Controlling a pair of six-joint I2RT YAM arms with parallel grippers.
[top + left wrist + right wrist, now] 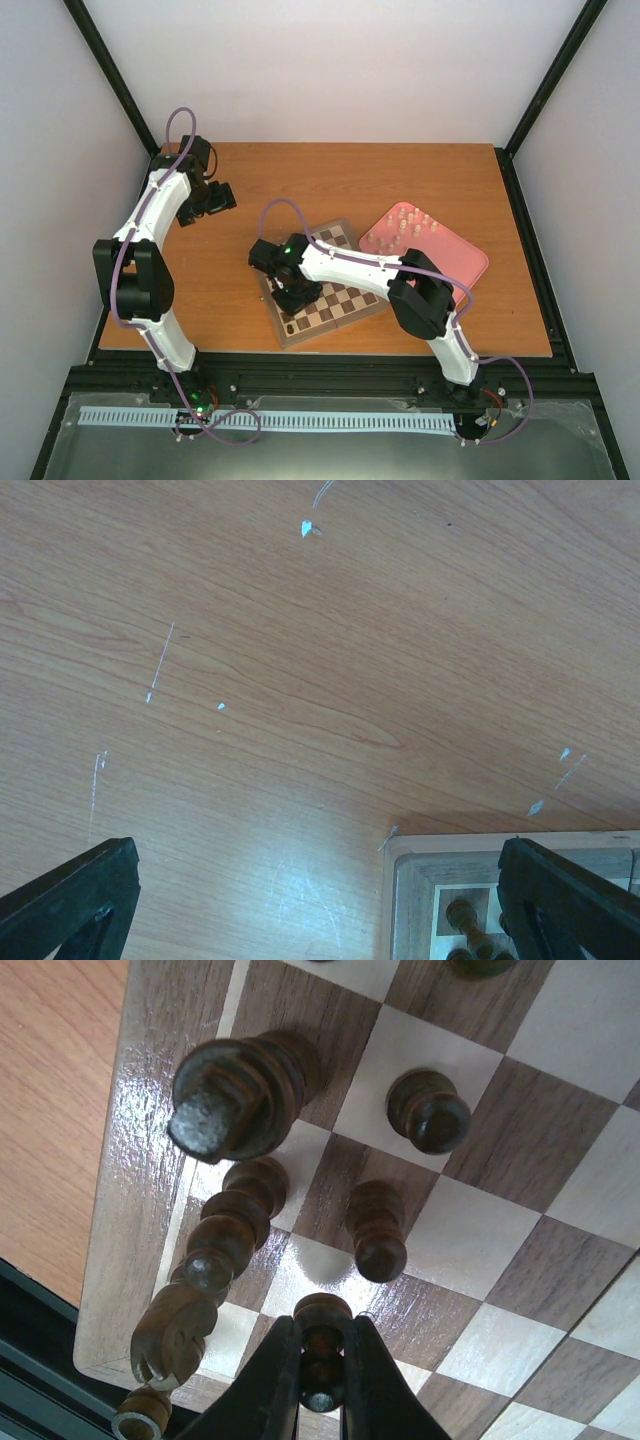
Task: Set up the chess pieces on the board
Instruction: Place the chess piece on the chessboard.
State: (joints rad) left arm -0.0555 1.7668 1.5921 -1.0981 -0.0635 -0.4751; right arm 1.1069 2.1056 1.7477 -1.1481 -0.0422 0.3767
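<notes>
The board (345, 298) lies in the middle of the table. My right gripper (322, 1385) is shut on a dark brown pawn (322, 1345), held upright just above a square near the board's corner (150, 1210). Around it stand several dark chess pieces: a tall one (235, 1095), two pawns (428, 1110) (375, 1225), a bishop (225, 1230) and a knight (170, 1335). From above, the right gripper (293, 297) sits over the board's left side. My left gripper (315, 910) is open over bare table beside the board's corner (420, 880), where dark pieces (465, 920) show.
A pink tray (462, 268) with several cream pieces (410, 222) lies to the right of the board, touching its far corner. The right arm's forearm crosses over the board. The left gripper (205, 205) hangs at the back left of the wooden table.
</notes>
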